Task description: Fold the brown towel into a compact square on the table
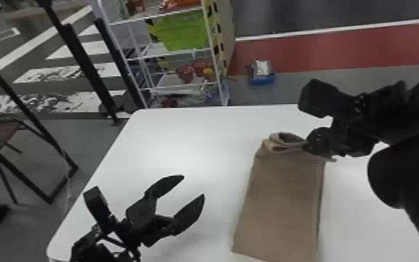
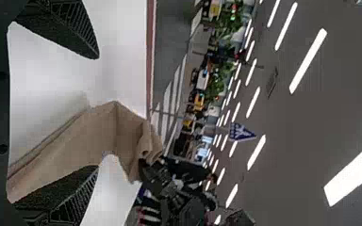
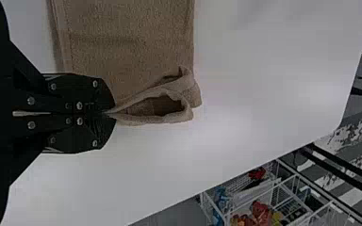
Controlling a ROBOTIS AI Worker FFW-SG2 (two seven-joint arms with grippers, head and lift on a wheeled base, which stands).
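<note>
The brown towel lies as a long strip on the white table, its far end bunched and lifted. My right gripper holds that far end; in the right wrist view the right gripper is shut on the towel's edge, beside a looped fold. Left of the towel, my left gripper stands open above the table, not touching the cloth. From the left wrist view, the towel shows beyond the spread fingers of the left gripper.
A white wire rack with a green bin stands behind the table's far edge. A brown chair is on the floor at the left. A small blue and grey object lies on the floor beyond the table.
</note>
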